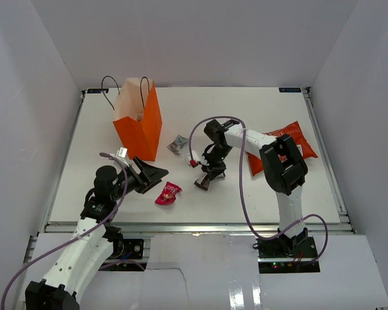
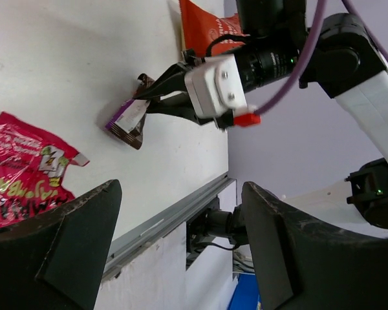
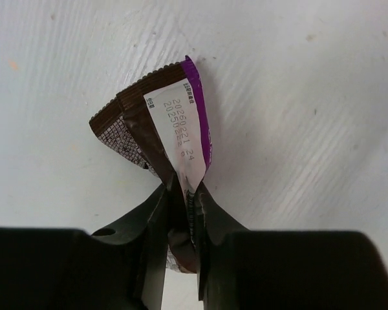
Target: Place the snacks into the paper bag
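The tall orange paper bag (image 1: pixel 141 123) stands open at the back left. My right gripper (image 3: pixel 182 194) is shut on a brown and purple wrapped bar (image 3: pixel 161 123), pinching it around the middle while the wrapper sticks out on both sides. The left wrist view also shows this bar (image 2: pixel 129 119). A pink candy packet (image 1: pixel 169 192) lies near the front, just right of my open, empty left gripper (image 1: pixel 156 173); it also shows in the left wrist view (image 2: pixel 22 174). A silver candy (image 1: pixel 177 144) lies beside the bag. The red-orange chip bag (image 1: pixel 291 145) lies at the right.
The table's front metal rail (image 1: pixel 194 226) runs just below the pink packet. White walls close in the left, back and right sides. The right arm's purple cable (image 1: pixel 242 206) loops over the table front.
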Controlling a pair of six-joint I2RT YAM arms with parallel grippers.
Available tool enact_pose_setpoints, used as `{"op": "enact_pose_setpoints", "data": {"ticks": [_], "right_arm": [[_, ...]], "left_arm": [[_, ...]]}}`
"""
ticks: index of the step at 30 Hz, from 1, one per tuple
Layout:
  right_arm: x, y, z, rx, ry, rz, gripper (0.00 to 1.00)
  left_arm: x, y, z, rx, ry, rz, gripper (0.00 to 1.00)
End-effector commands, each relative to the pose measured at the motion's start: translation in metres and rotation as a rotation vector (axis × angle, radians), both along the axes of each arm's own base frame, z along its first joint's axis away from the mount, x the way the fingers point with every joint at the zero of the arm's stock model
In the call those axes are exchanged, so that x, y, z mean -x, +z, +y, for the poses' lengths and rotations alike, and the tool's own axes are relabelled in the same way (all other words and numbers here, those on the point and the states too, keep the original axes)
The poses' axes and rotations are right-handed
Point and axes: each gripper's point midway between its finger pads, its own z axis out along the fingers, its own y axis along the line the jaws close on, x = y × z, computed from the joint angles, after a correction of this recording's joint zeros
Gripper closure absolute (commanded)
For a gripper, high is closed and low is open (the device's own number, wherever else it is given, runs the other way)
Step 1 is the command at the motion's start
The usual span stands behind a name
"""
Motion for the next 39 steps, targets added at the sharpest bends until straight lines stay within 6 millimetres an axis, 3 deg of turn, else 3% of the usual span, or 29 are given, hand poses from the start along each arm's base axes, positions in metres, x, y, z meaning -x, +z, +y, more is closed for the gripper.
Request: {"op": "enact_pose_setpoints", "data": {"ticks": [1,5,6,8,9,19,24,25,34,39], "right_arm": [[0.001,0.058,0.013,-0.13,-0.272,0.157,0.79],[0.014,0.09,0.019,-0.199,-0.477,0.344,0.8],[0.014,0.104,0.024,-0.227,-0.544,0.385,0.81],[0.026,0.109,0.026,-0.248,-0.596,0.474,0.81],[0.023,0.122,0.032,-0.285,-0.653,0.491,0.81],[0.012,0.125,0.029,-0.258,-0.905,0.506,0.83],[-0.003,0.135,0.039,-0.285,-0.915,0.51,0.82],[-0.007,0.143,0.042,-0.306,-0.91,0.502,0.82],[-0.017,0.147,0.044,-0.324,-0.92,0.501,0.82],[-0.021,0.149,0.047,-0.336,-0.924,0.504,0.81]], "left_arm": [[-0.007,0.021,-0.015,0.051,-0.038,-0.081,0.14],[-0.017,0.026,-0.037,0.031,-0.066,-0.097,0.13],[-0.02,0.035,-0.046,0.021,-0.077,-0.119,0.13],[-0.028,0.026,-0.059,-0.007,-0.081,-0.07,0.13],[-0.04,0.024,-0.063,-0.02,-0.06,-0.049,0.13],[-0.095,0.032,-0.091,-0.001,0.094,0.057,0.13],[-0.101,0.015,-0.107,-0.023,0.109,0.124,0.13],[-0.102,0.015,-0.109,-0.019,0.114,0.132,0.13],[-0.114,0.011,-0.12,-0.047,0.15,0.166,0.13],[-0.12,0.01,-0.116,-0.044,0.206,0.182,0.23]]}}
